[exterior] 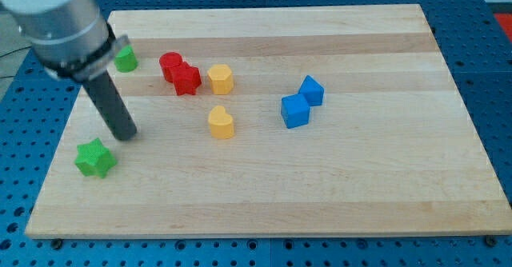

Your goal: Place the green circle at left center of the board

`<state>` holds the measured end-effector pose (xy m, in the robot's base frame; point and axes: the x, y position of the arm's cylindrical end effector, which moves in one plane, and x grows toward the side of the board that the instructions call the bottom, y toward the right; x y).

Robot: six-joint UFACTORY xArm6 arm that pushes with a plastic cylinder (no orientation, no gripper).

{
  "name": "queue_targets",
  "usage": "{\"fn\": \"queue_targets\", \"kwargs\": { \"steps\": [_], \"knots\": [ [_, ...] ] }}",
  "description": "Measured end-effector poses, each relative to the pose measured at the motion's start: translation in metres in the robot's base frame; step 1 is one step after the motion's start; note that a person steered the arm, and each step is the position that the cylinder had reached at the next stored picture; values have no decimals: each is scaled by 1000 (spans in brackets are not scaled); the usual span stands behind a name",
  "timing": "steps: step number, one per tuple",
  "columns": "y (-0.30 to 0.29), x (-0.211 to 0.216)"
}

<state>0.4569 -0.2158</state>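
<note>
The green circle [125, 58] sits near the board's left edge toward the view's top, partly hidden behind the arm. My tip [126, 134] rests on the board below it, about a third of the board's depth away, not touching it. A green star [95, 157] lies just left of and below my tip.
A red cylinder [170, 62] and a red star-like block [186, 79] touch each other right of the green circle. A yellow hexagon [221, 78] and a yellow heart-like block [222, 122] lie near the middle. Two blue blocks [295, 110] [311, 89] sit right of centre. The wooden board [360, 195] lies on a blue perforated table.
</note>
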Motion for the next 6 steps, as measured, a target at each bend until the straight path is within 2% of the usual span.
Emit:
{"fn": "queue_targets", "kwargs": {
  "steps": [1, 2, 3, 4, 6],
  "knots": [
    [-36, -46],
    [11, -85],
    [21, -130],
    [8, -158],
    [-53, -151]
  ]
}}
